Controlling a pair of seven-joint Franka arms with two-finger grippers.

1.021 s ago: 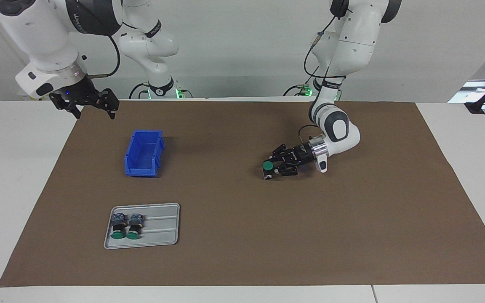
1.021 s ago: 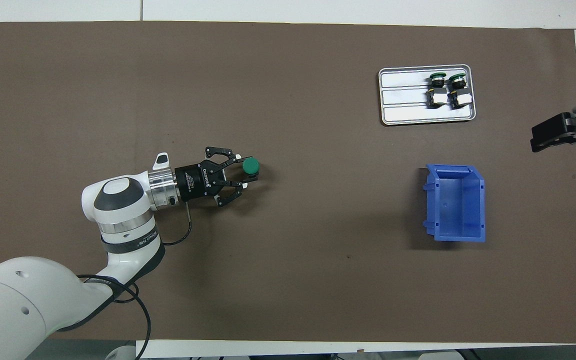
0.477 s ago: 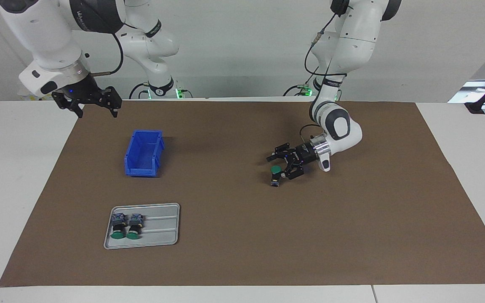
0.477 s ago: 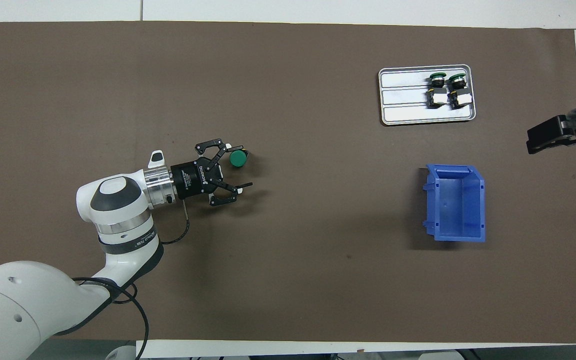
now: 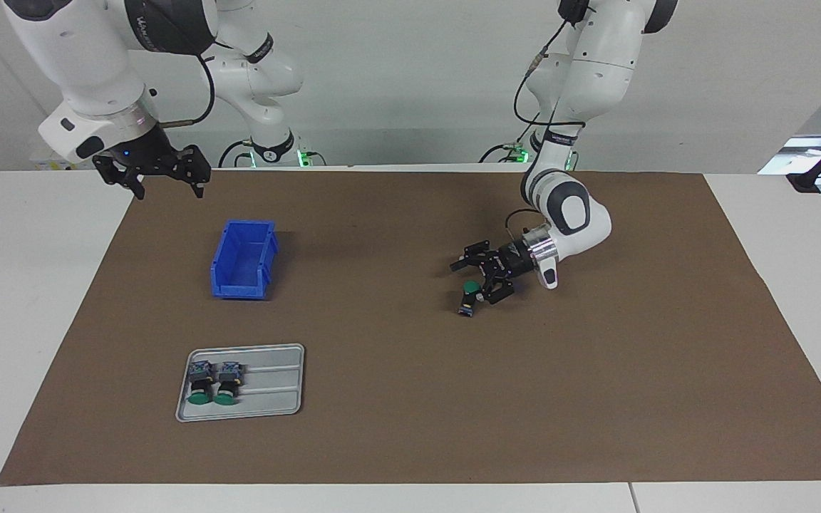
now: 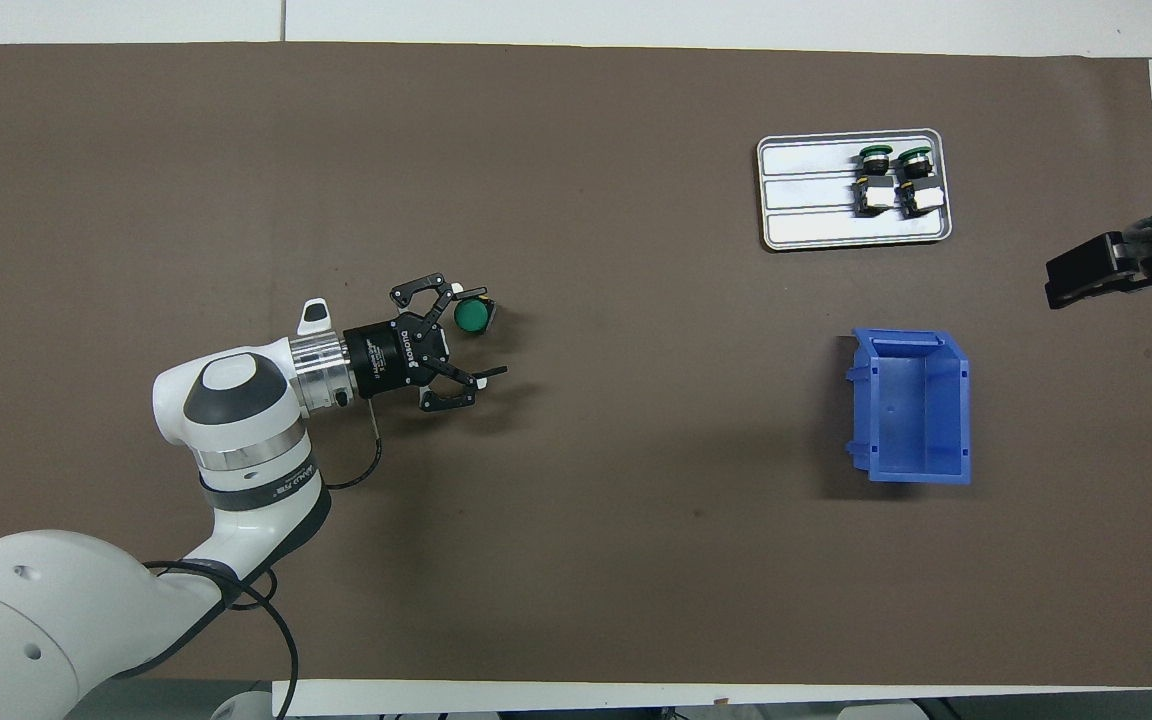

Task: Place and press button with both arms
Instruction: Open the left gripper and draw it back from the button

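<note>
While spread wide, left jaws: the left gripper (image 5: 469, 278) (image 6: 484, 335) is low over the mat (image 5: 410, 427), holding nothing.
Button: the button (image 5: 467, 293) (image 6: 472, 315) stands upright on the mat, just beside one fingertip.
Right jaws: the right gripper (image 5: 166, 187) (image 6: 1086, 278) is spread, waiting over the tabletop (image 5: 26, 285) edge.

Brown mat (image 5: 396, 427) mostly bare; open blue plastic bin (image 5: 243, 258) and grey metal tray (image 5: 268, 385) sit on it.
</note>
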